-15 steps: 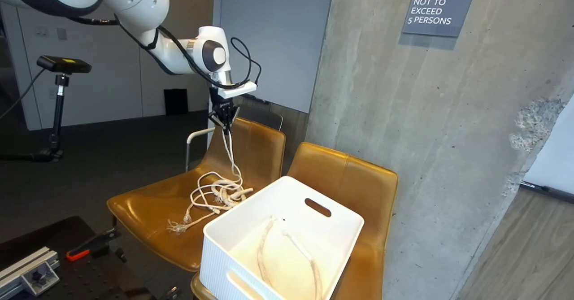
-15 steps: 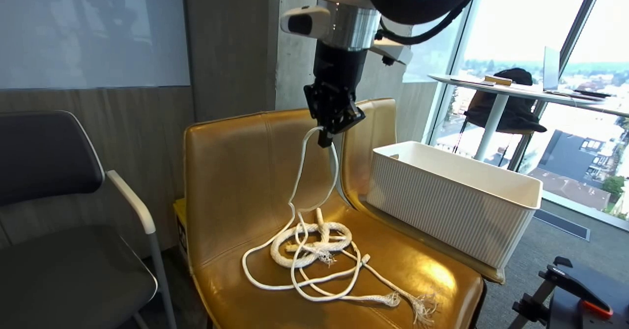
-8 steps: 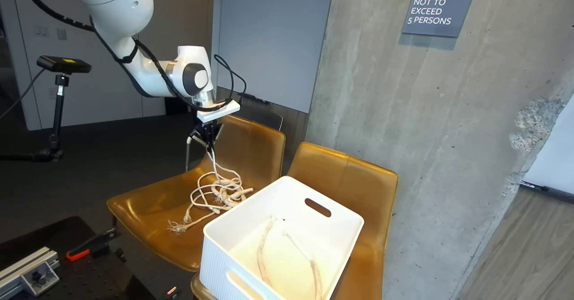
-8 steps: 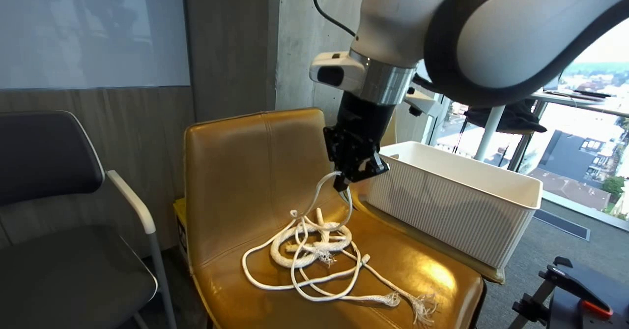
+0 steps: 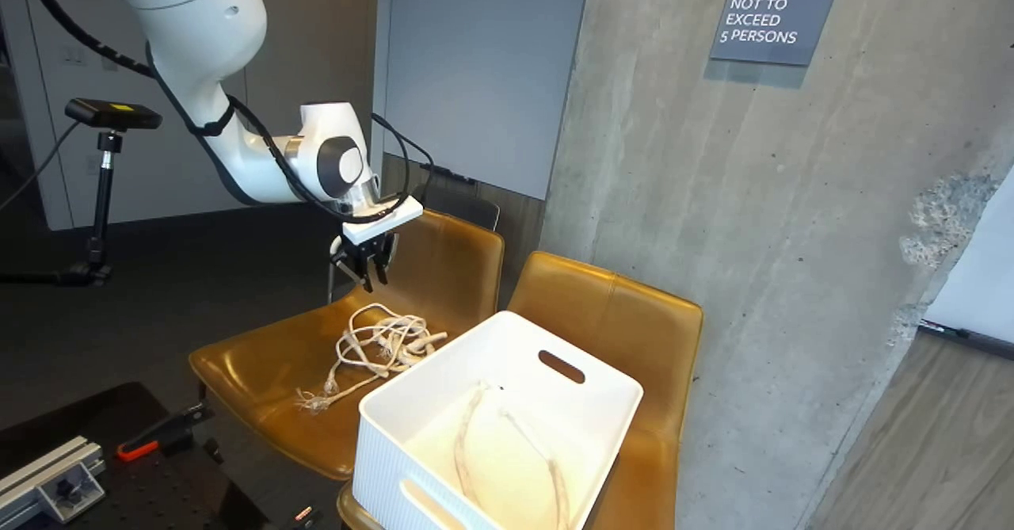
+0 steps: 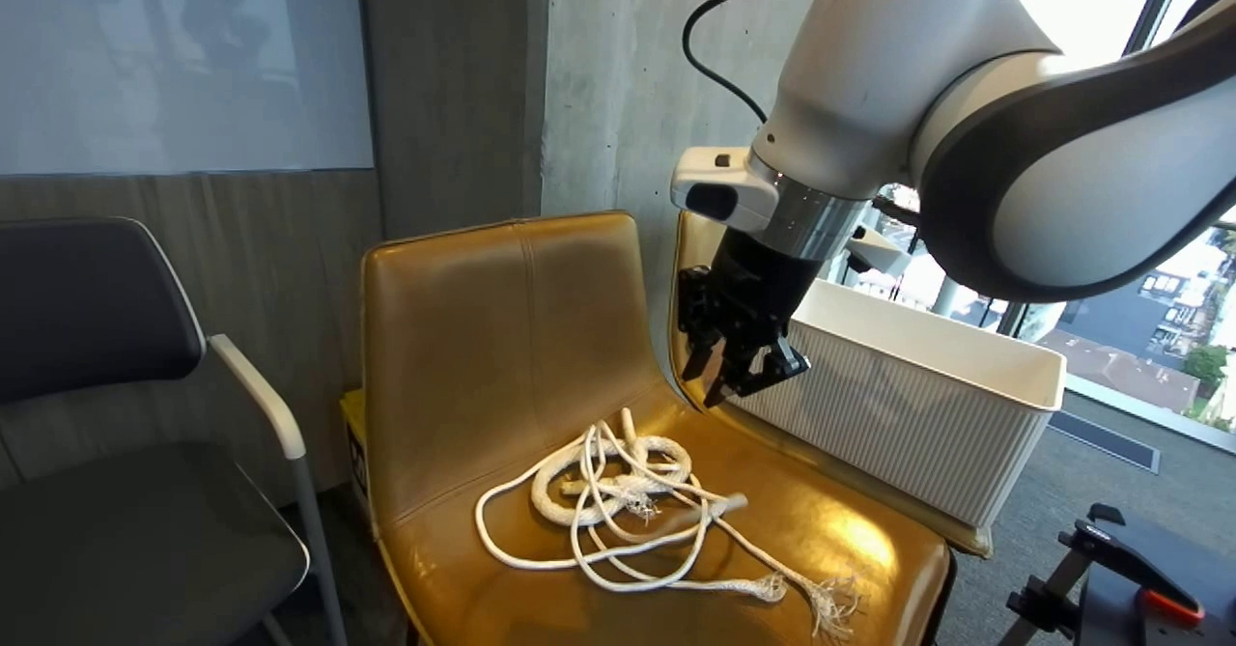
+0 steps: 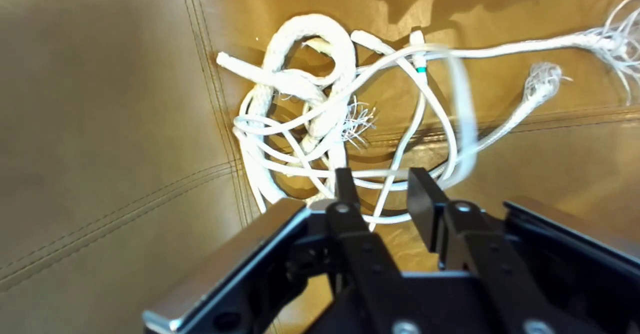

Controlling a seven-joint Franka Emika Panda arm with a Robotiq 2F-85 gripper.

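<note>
The black Robotiq gripper (image 7: 380,178) hangs in the air with its jaws parted and nothing gripped between them. Below and apart from it, a tangle of white rope (image 7: 300,85) lies on the seat of a tan leather chair (image 6: 463,337): a thick length (image 7: 345,64) curls into a ring, and thinner cords (image 7: 525,46) loop across it, some ends frayed (one loop is blurred in the wrist view). Just beside, a second tan leather chair (image 5: 626,316) carries a ribbed white storage bin (image 6: 888,424), with two rope-like lengths (image 5: 462,444) on its bottom. Farther off stands a dark gray armchair (image 6: 97,308) with a white armrest (image 6: 259,390). Behind the tan chairs, a concrete wall (image 5: 665,165) bears a gray occupancy sign (image 5: 780,11).
</note>
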